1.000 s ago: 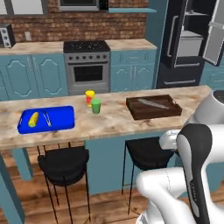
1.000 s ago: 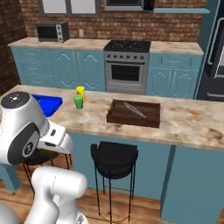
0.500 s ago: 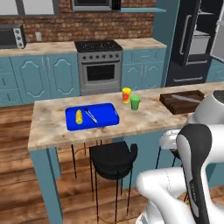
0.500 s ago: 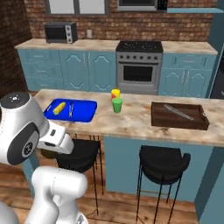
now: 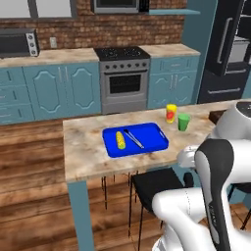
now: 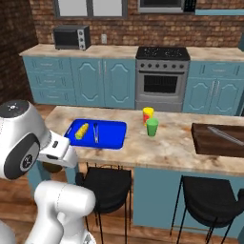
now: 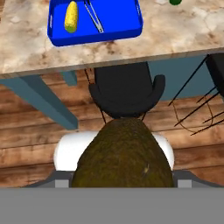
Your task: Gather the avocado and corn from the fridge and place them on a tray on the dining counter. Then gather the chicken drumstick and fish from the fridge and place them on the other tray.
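The avocado [image 7: 122, 153] is seen very close in the hand view, between the jaws of the pincer [image 7: 121, 177], which are set wide around it and appear to pinch it; the fingertips themselves are covered by the fruit, so the exact contact cannot be judged. The corn [image 5: 120, 139] is already laid on the blue tray [image 5: 157, 143], beside a thin metal utensil [image 5: 133, 138]; the tray rests on the dining surface [image 5: 88, 152], and a yellow cup [image 5: 170, 113] and a green cup [image 5: 183, 122] stand near its right side.

Several things could go wrong from here. The avocado is round and smooth, so it may slip out if the arm is swung quickly; it is held low, over a black stool [image 7: 127, 89] and the wooden floor, and a fall there would be difficult to repair. If it is released from too high, it could roll over the low rim of the tray, or push the corn. The cups could be struck if the hand is brought in from that side; the edge of the surface could also be hit when the hand is lifted.
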You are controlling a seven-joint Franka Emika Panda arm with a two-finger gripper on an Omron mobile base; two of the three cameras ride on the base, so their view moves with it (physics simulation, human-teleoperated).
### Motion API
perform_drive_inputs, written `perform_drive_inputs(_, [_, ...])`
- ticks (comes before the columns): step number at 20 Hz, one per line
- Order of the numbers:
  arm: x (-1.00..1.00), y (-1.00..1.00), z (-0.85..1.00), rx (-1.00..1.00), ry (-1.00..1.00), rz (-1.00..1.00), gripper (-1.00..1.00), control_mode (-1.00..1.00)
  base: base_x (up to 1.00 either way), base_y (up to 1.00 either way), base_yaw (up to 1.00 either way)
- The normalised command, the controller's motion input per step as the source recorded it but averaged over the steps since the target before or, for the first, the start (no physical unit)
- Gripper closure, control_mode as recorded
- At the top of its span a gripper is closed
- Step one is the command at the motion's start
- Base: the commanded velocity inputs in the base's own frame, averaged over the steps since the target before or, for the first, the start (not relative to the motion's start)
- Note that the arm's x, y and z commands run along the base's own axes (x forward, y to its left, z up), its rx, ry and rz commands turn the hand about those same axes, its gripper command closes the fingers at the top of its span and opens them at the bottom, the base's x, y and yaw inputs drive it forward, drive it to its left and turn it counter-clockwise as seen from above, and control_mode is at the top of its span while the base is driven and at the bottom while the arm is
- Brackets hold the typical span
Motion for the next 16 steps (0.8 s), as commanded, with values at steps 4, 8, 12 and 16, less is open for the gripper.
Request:
perform_drive_inputs(4, [0.00, 0.00, 0.00, 0.00, 0.00, 0.00, 1.00, 1.00, 0.77, -0.08, 0.04])
perform_drive_inputs(8, [0.00, 0.00, 0.00, 0.00, 0.00, 0.00, 1.00, 1.00, 0.67, -0.10, 0.03])
perform_drive_inputs(12, [0.90, 0.00, 0.00, 0.00, 0.08, 0.01, 1.00, -1.00, 0.00, 0.00, 0.00])
perform_drive_inputs(16, [1.00, 0.12, 0.00, 0.00, 0.12, 0.00, 1.00, -1.00, 0.00, 0.00, 0.00])
